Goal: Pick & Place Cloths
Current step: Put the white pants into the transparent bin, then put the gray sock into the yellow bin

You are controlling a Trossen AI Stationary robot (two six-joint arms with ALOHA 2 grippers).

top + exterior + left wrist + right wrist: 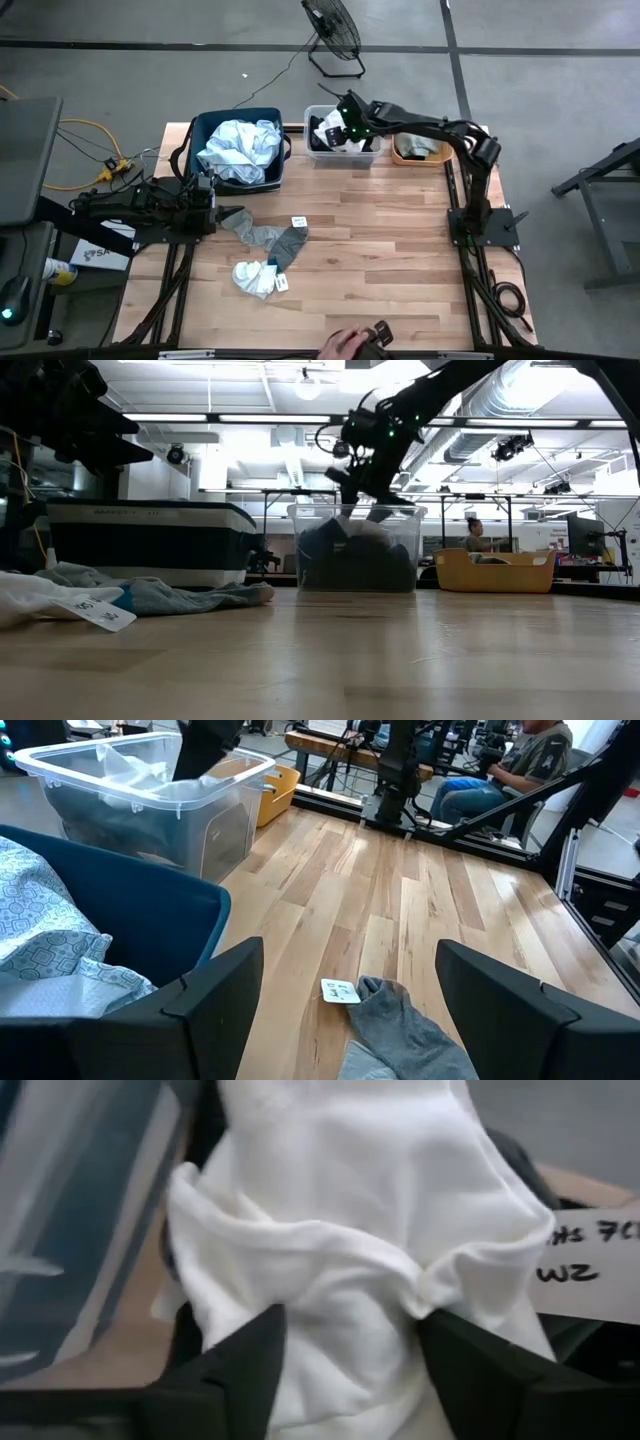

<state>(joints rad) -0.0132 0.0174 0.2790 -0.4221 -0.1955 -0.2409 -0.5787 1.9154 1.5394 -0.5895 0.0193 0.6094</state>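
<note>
Right wrist view shows a white cloth (340, 1270) being let go by the right tool (350, 1360) fingers, over the clear tub (345, 158) at the counter's (400, 260) far edge. Likely mid-placement; next, draw the right arm back. Left tool (350, 1010) waits open near grey socks (272, 240).

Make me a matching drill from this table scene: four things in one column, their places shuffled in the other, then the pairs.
Things:
1. pale blue patterned cloth
2. grey socks
3. white cloth
4. left end effector

Places:
A. on the bare wooden table
B. between the right end effector's fingers, over the clear tub
C. inside the navy bin
D. by the table's left edge, open, beside the socks

Pairs: 1-C, 2-A, 3-B, 4-D
</note>
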